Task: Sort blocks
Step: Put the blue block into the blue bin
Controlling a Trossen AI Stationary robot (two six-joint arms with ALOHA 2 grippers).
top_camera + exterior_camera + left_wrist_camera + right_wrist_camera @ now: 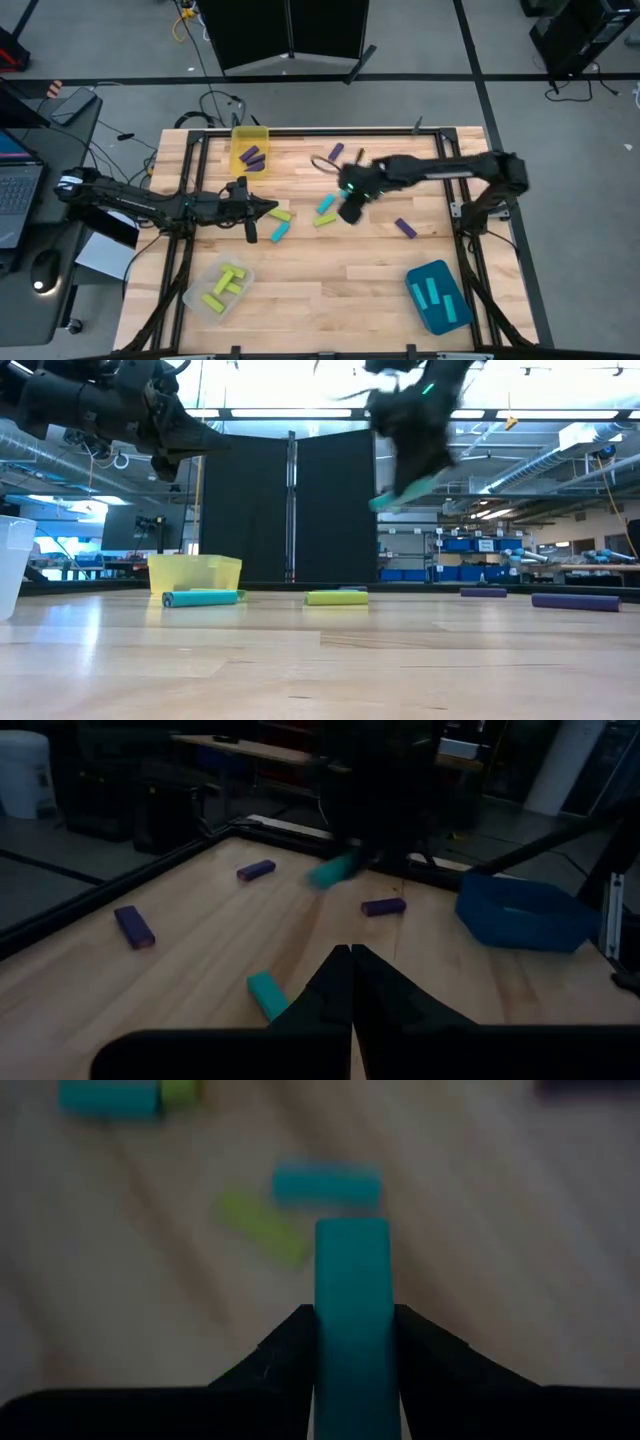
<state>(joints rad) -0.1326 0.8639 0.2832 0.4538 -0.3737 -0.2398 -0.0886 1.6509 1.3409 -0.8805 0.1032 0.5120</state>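
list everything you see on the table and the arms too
yellow bin: one, yellow, table's top edge in the high view
clear bin: one, clear, bottom left
teal bin: one, teal, bottom right
binned purple blocks: three, purple, in the yellow bin
binned green blocks: about three, yellow-green, in the clear bin
binned cyan blocks: a few, cyan, in the teal bin
loose purple blocks: three, purple, right half
loose green blocks: two, yellow-green, middle
loose cyan blocks: two, cyan, middle
held cyan block: one, cyan, lifted in the right tool
left tool: shut, empty, above the table's middle left
right tool: shut on the held cyan block
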